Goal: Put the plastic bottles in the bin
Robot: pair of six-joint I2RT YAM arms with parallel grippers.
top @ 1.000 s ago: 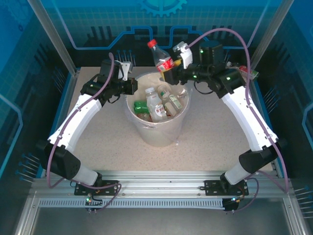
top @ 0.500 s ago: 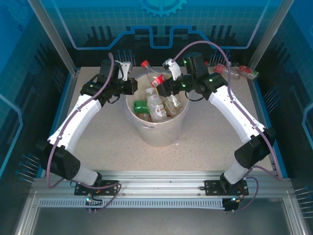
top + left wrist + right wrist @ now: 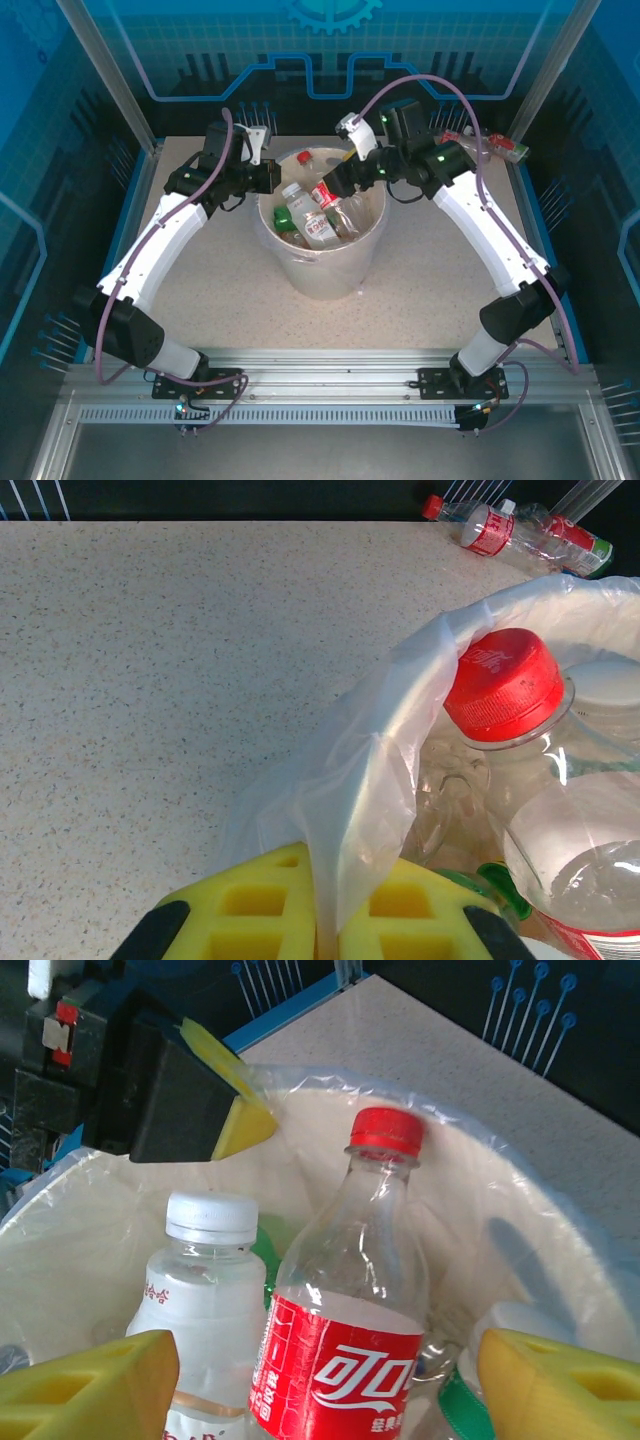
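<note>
The table point(image 3: 150, 680) looks matt and speckled, like fine-grained stone. The liner point(image 3: 370, 780) is thin clear film, glossy and crinkled. The bottle point(image 3: 350, 1280) is shiny clear plastic with a glossy red label point(image 3: 340, 1375), its cap point(image 3: 385, 1132) ribbed. The pads point(image 3: 250, 920) look matt yellow. The bin point(image 3: 320, 275) is smooth cream plastic.

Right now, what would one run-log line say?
left end effector: shut on bag liner at bin rim | right end effector: open above bin, red-label bottle loose inside | table: bottles lying at far edge
</note>
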